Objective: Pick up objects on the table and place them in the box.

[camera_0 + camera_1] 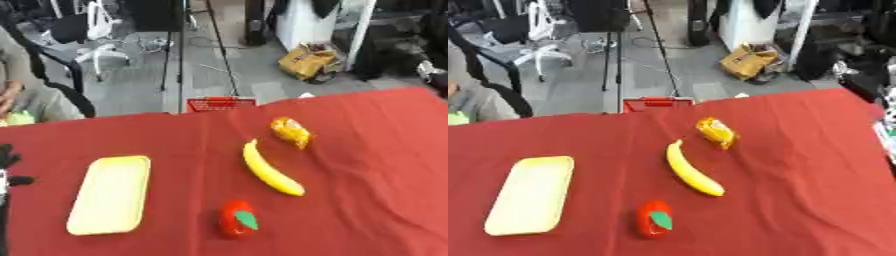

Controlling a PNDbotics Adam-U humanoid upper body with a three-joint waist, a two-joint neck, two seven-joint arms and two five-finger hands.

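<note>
Meanwhile, the left hand (10, 167) is showing only at the left edge, fingers too blurred to tell whether they are spread or curled, touching none of the objects. Lying on the red table (376, 165) are a pale yellow tray (110, 195) at left, a banana (270, 170) in the middle, an orange object (290, 132) just beyond it, and a red fruit with a green leaf (237, 218) nearest.

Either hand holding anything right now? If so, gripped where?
Nothing is held. The left hand shows at the left edge with nothing in it; the right shows at the right edge. Banana, red fruit and orange item lie on the table.
</note>
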